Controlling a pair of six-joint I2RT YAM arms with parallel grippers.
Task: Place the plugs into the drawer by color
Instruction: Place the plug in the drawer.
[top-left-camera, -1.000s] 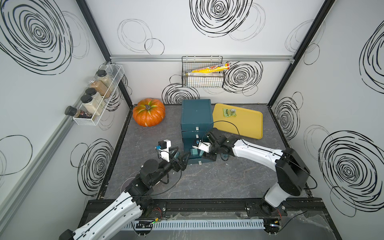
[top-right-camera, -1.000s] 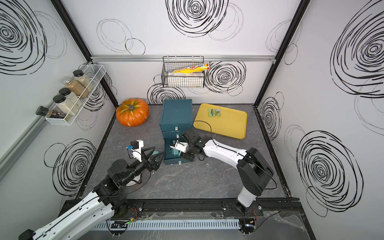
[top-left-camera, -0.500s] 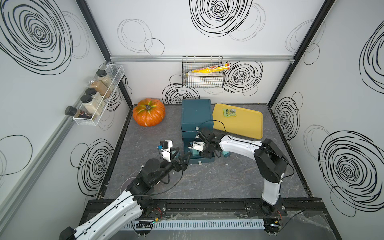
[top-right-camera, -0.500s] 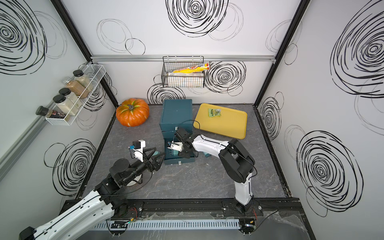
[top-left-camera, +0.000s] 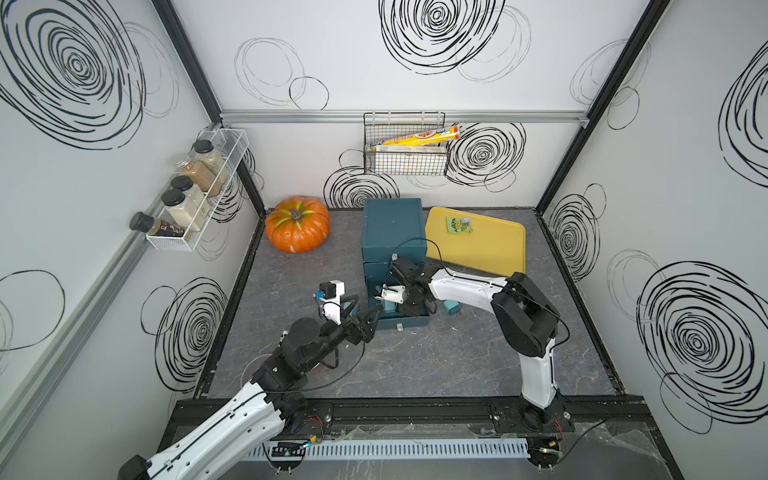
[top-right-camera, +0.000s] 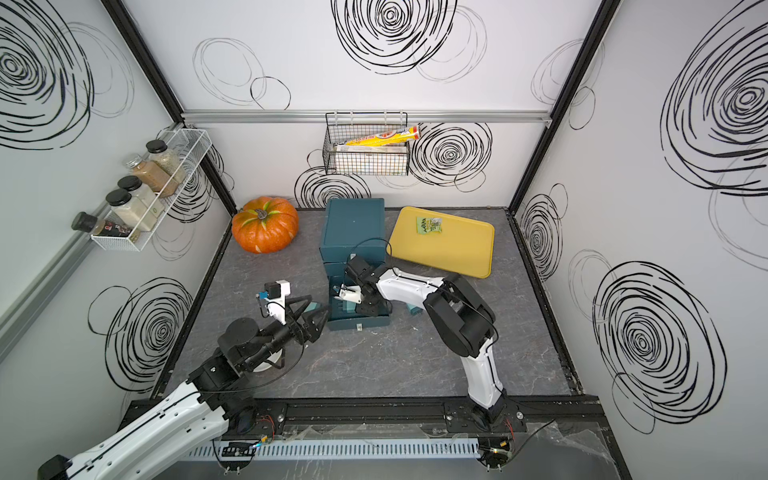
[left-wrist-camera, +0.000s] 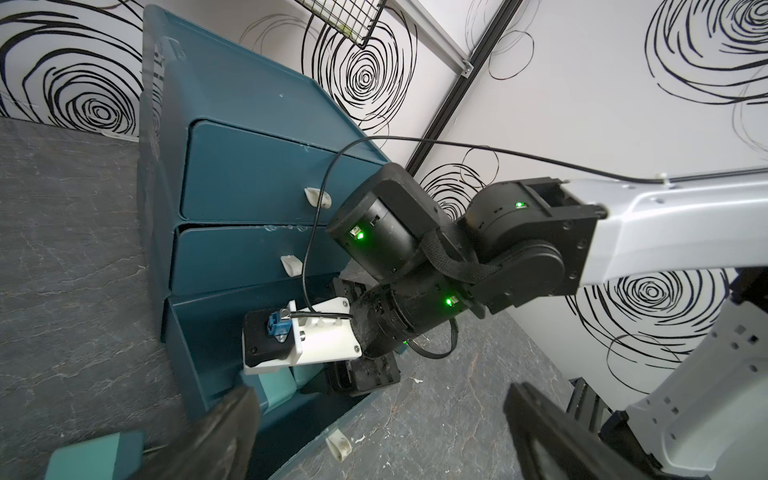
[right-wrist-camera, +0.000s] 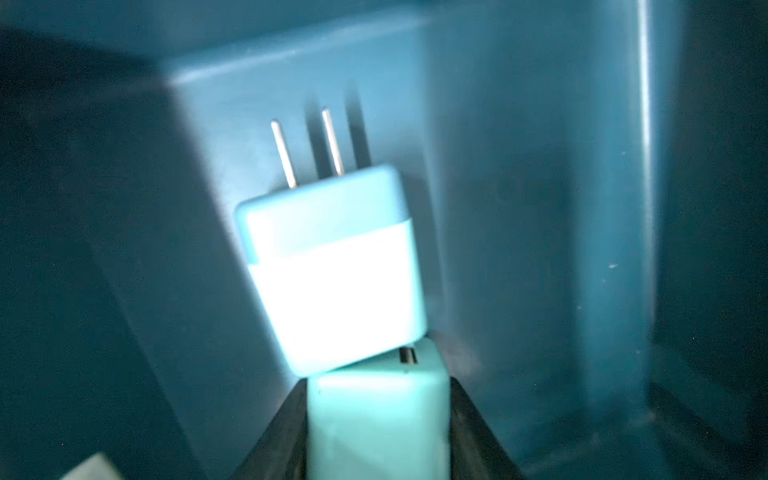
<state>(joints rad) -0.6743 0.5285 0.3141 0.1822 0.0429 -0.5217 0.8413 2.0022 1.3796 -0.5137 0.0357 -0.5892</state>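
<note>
The dark teal drawer (top-left-camera: 394, 230) cabinet stands mid-table with its bottom drawer (top-left-camera: 409, 322) pulled out; the two upper ones (left-wrist-camera: 249, 178) are shut. My right gripper (right-wrist-camera: 378, 399) reaches down into the open drawer, shut on a teal plug (right-wrist-camera: 378, 419). That plug touches a second teal plug (right-wrist-camera: 332, 270) lying inside, prongs toward the drawer wall. Another teal plug (top-left-camera: 451, 307) lies on the floor right of the drawer. My left gripper (left-wrist-camera: 386, 436) hovers open at the drawer's left front corner. One more teal plug (left-wrist-camera: 91, 453) sits on the floor beside its finger.
An orange pumpkin (top-left-camera: 297, 224) sits at the back left. A flat yellow tray (top-left-camera: 490, 253) with a green packet (top-left-camera: 459, 224) lies right of the cabinet. A wire basket (top-left-camera: 405, 160) hangs on the back wall and a spice rack (top-left-camera: 195, 199) on the left wall.
My right gripper has moved left from the drawer's right side into the open bottom drawer, carrying the teal plug. The left arm has hardly moved.
</note>
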